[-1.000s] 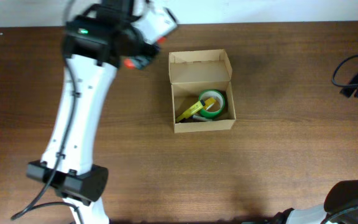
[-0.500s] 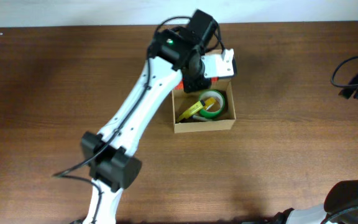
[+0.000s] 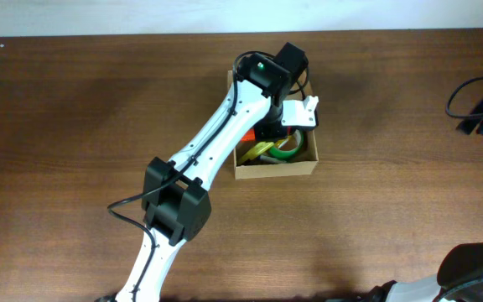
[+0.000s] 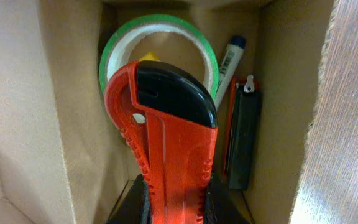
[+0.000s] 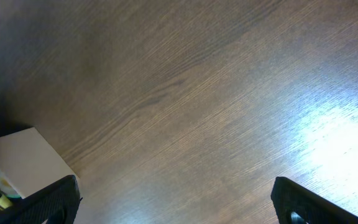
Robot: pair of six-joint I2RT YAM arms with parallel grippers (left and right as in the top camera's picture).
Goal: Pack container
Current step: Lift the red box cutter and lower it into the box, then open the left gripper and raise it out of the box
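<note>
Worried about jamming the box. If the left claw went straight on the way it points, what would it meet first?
Likely the green tape roll: the red cutter held in the left claw points at it inside the cardboard box, though depth is unclear.

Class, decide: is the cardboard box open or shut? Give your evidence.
Open. The box shows its inside: a green tape roll lies within, and the left pincer holds a red cutter over it.

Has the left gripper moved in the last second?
Yes: the left gripper swung rightward from beside the cardboard box to over its opening, holding a red box cutter.
</note>
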